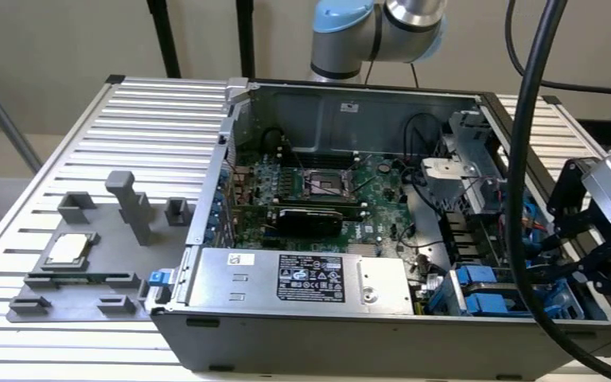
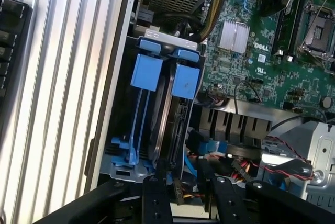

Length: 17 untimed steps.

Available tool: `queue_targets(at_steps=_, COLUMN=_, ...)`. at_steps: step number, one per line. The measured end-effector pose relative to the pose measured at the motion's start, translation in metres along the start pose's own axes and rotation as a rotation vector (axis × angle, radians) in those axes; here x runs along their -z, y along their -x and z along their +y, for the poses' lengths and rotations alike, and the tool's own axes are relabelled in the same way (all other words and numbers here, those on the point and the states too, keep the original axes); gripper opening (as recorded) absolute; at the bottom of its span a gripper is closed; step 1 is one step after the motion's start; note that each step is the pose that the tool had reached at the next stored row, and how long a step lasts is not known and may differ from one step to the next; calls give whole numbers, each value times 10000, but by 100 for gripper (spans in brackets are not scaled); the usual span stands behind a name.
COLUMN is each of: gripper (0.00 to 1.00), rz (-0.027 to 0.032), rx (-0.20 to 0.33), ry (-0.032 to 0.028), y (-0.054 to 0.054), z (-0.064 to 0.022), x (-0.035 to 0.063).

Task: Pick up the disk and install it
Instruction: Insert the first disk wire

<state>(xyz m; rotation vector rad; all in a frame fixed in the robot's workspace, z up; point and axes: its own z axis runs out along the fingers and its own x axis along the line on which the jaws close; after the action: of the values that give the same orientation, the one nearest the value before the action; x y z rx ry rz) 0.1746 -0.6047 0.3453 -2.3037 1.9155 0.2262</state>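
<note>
The disk (image 2: 167,122) stands on edge in the drive bay at a corner of the open computer case, clipped in a bright blue frame (image 2: 186,81). A second blue frame (image 2: 146,72) sits right beside it, toward the case wall. In the exterior view the blue frames (image 1: 484,288) lie at the case's front on the exterior view's right. My gripper (image 2: 188,200) hovers just off the bay's end, open, its two black fingers (image 2: 156,198) apart with nothing held. From outside, the gripper (image 1: 581,270) hangs over the case's edge on the exterior view's right.
A silver power-supply box (image 1: 305,278) with a black label fills the case's front. Behind it lies the green motherboard (image 1: 317,191). A grey fixture plate (image 1: 29,298) on the slatted table (image 1: 157,103) holds a processor chip (image 1: 69,249). A thick black cable (image 1: 523,159) crosses the view.
</note>
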Motion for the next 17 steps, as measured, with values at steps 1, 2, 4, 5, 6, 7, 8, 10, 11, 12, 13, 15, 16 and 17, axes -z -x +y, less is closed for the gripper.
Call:
queue_targets(at_steps=1, gripper=100, rz=0, rx=13, ry=3, y=-1, z=-3, x=-2)
queue_targets(at_steps=2, gripper=0, rz=0, rx=24, ry=5, y=-2, z=-5, x=-4)
queue_targets(at_steps=4, gripper=0, rz=-1, rx=47, ry=10, y=-3, z=-9, x=-6)
queue_targets(at_steps=5, gripper=0, rz=-1, rx=57, ry=12, y=-4, z=-11, x=-7)
queue_targets(at_steps=6, gripper=0, rz=-2, rx=66, ry=14, y=-4, z=-12, x=-7)
queue_targets(at_steps=7, gripper=0, rz=-2, rx=70, ry=17, y=-4, z=-11, x=-7)
queue_targets(at_steps=8, gripper=0, rz=-2, rx=74, ry=17, y=-4, z=-11, x=-7)
queue_targets(at_steps=10, gripper=0, rz=-1, rx=80, ry=17, y=-4, z=-12, x=-7)
queue_targets(at_steps=11, gripper=0, rz=-2, rx=83, ry=17, y=-4, z=-12, x=-7)
queue_targets(at_steps=12, gripper=0, rz=-1, rx=86, ry=15, y=-3, z=-8, x=-6)
queue_targets(at_steps=13, gripper=0, rz=-3, rx=89, ry=18, y=0, z=1, x=-5)
queue_targets(at_steps=15, gripper=0, rz=-2, rx=93, ry=19, y=7, z=41, x=0)
queue_targets(at_steps=16, gripper=0, rz=-3, rx=96, ry=20, y=13, z=67, x=2)
queue_targets(at_steps=17, gripper=0, rz=-2, rx=96, ry=20, y=19, z=98, x=4)
